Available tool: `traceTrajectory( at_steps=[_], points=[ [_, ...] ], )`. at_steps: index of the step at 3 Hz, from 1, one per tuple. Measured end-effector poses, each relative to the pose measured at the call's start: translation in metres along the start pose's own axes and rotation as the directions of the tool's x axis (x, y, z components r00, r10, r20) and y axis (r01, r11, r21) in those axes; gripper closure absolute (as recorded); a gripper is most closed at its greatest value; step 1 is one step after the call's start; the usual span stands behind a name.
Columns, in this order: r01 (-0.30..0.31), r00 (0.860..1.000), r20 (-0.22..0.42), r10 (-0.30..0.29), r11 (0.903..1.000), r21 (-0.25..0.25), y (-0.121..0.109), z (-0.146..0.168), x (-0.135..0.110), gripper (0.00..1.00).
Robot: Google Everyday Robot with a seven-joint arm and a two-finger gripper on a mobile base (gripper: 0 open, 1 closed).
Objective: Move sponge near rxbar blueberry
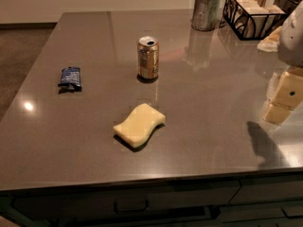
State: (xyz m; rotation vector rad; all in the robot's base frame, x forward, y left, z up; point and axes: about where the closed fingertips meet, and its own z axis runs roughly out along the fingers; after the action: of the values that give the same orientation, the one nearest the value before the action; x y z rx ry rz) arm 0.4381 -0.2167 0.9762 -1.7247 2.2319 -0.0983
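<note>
Gripper (282, 103) hovering over counter (208, 103), grip state cannot be told | sponge (139, 125) lying well to its left | rxbar blueberry (70, 77) sitting farther left still | can (148, 57) standing left, farther back

Gripper (280, 104) at far right, pale yellow and blocky, flat-faced — one small dark round dot on it, rounded white arm casing (294, 32) above

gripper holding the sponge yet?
No, the sponge lies free on the counter, and the gripper hangs at the right edge of view, well apart from it.
</note>
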Motion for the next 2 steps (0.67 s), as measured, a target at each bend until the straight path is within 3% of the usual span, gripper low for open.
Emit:
traceTrajectory(
  at_steps=[1, 2],
  points=[
    [0.002, 1.000, 0.001, -0.002, 1.0000, 0.003, 0.000, 0.000, -0.001, 0.00],
    [0.073, 0.996, 0.052, -0.072, 0.9970, -0.023, 0.006, 0.012, -0.027, 0.00]
  ],
)
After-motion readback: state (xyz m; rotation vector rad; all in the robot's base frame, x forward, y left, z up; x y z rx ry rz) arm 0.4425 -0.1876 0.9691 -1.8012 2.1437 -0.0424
